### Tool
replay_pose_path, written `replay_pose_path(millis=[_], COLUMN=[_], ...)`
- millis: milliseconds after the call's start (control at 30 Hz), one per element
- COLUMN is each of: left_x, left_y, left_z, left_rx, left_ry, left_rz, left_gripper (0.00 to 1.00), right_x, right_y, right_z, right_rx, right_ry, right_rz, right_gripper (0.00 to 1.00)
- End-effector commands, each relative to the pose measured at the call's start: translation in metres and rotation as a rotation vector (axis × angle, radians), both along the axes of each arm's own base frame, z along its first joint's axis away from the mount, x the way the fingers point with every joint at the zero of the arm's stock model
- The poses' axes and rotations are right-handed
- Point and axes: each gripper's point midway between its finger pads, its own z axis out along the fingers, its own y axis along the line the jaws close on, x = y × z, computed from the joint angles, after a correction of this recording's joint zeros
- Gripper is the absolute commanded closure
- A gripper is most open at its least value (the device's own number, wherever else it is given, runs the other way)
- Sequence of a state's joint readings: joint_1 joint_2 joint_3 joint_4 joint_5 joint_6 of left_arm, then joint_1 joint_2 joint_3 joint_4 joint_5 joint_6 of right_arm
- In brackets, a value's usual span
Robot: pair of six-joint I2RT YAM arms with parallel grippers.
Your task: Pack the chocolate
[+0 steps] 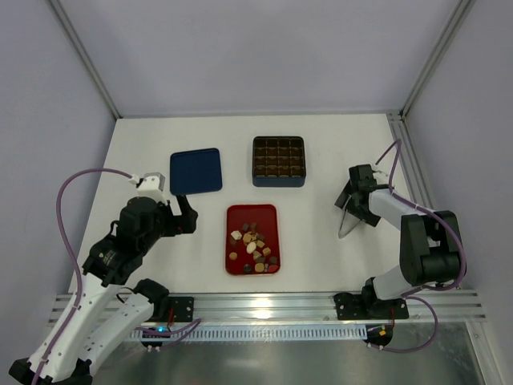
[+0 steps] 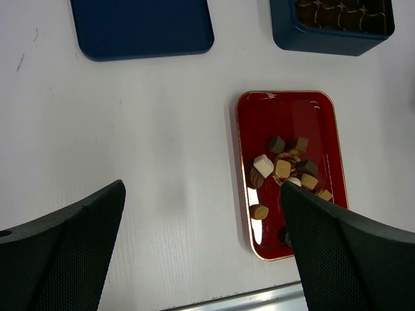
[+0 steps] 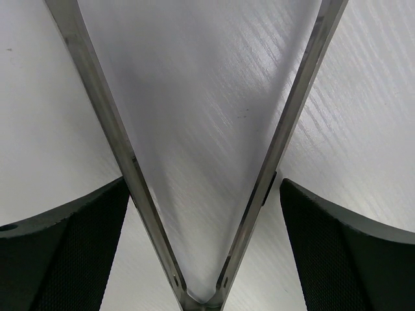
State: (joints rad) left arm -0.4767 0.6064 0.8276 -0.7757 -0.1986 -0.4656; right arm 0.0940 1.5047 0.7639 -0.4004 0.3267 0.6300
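Observation:
The chocolate (image 1: 253, 243) is a heap of small brown, tan and cream pieces on a flat red tray (image 1: 232, 212); it also shows in the left wrist view (image 2: 285, 170). The dark blue grid box (image 1: 279, 160) stands behind the tray. My left gripper (image 1: 188, 215) is open and empty, hovering just left of the tray (image 2: 285, 103). My right gripper (image 1: 353, 202) is open and straddles metal tongs (image 1: 345, 222) lying on the table at the right. In the right wrist view the tongs (image 3: 130, 168) form a V between my fingers (image 3: 71, 227).
A flat dark blue lid (image 1: 195, 170) lies left of the box, and shows at the top of the left wrist view (image 2: 142, 26). The box corner (image 2: 337, 40) is at top right there. The metal rail (image 1: 264, 303) runs along the near table edge.

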Motion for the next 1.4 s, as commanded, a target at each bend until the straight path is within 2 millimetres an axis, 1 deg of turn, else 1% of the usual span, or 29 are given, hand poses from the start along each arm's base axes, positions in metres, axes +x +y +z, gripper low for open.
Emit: replay_pose_path(millis=[0, 33, 67, 200, 467, 667, 733, 767, 833, 867, 900, 967, 1000, 1133, 1200, 1233, 1300, 1333, 1367], left_x=[0.004, 0.004, 0.004, 0.005, 0.004, 0.003, 0.003, 0.003, 0.003, 0.003, 0.003, 0.003, 0.003, 0.003, 0.003, 0.003, 0.003, 0.003, 0.004], left_y=[-0.001, -0.001, -0.002, -0.002, -0.001, -0.001, -0.001, -0.001, -0.001, -0.001, -0.001, -0.001, -0.001, 0.0, 0.0, 0.0, -0.001, -0.001, 0.0], left_z=[0.005, 0.004, 0.004, 0.005, 0.005, 0.007, 0.007, 0.007, 0.007, 0.007, 0.007, 0.007, 0.007, 0.007, 0.007, 0.007, 0.007, 0.007, 0.007], left_rx=[-0.006, -0.005, -0.006, -0.006, -0.007, -0.013, -0.011, -0.01, -0.013, -0.011, -0.012, -0.012, -0.012, -0.012, -0.013, -0.012, -0.012, -0.013, -0.01], left_ry=[-0.028, -0.025, -0.023, -0.025, -0.029, -0.033, -0.036, -0.034, -0.035, -0.036, -0.035, -0.035, -0.037, -0.037, -0.037, -0.037, -0.035, -0.035, -0.035], left_rz=[0.0, 0.0, -0.001, 0.001, 0.002, 0.0, 0.002, 0.002, 0.002, 0.002, 0.0, 0.001, 0.001, 0.004, 0.005, 0.004, 0.003, 0.005, 0.006], left_gripper=[0.0, 0.0, 0.0, 0.0, 0.0, 0.0, 0.0, 0.0, 0.0, 0.0, 0.0, 0.0, 0.0, 0.0, 0.0, 0.0, 0.0, 0.0, 0.0], right_x=[0.012, 0.016, 0.015, 0.017, 0.016, 0.015, 0.015, 0.018, 0.016, 0.017, 0.018, 0.016, 0.015, 0.01, 0.006, 0.004, -0.002, -0.004, -0.007], right_y=[-0.003, -0.002, -0.002, -0.001, 0.001, 0.0, 0.002, 0.003, 0.004, 0.004, 0.005, 0.006, 0.006, 0.012, 0.018, 0.02, 0.024, 0.025, 0.026], right_z=[-0.001, 0.001, 0.0, 0.0, -0.004, -0.003, 0.001, 0.009, 0.017, 0.022, 0.033, 0.043, 0.054, 0.077, 0.082, 0.088, 0.089, 0.094, 0.092], right_rx=[0.0, 0.003, 0.002, 0.008, 0.023, 0.018, 0.025, 0.024, 0.028, 0.029, 0.023, 0.022, 0.022, 0.043, 0.065, 0.069, 0.085, 0.091, 0.096], right_ry=[-0.034, -0.041, -0.033, -0.037, -0.023, -0.021, -0.025, -0.048, -0.061, -0.072, -0.099, -0.111, -0.138, -0.19, -0.199, -0.217, -0.219, -0.237, -0.233], right_rz=[-0.041, -0.043, -0.043, -0.048, -0.061, -0.052, -0.04, -0.025, -0.004, 0.004, 0.021, 0.04, 0.05, 0.091, 0.116, 0.126, 0.144, 0.149, 0.154], right_gripper=[0.04, 0.05, 0.06, 0.07, 0.21, 0.24, 0.29, 0.32, 0.37, 0.38, 0.39, 0.39, 0.39, 0.38, 0.38, 0.38, 0.38, 0.38, 0.38])
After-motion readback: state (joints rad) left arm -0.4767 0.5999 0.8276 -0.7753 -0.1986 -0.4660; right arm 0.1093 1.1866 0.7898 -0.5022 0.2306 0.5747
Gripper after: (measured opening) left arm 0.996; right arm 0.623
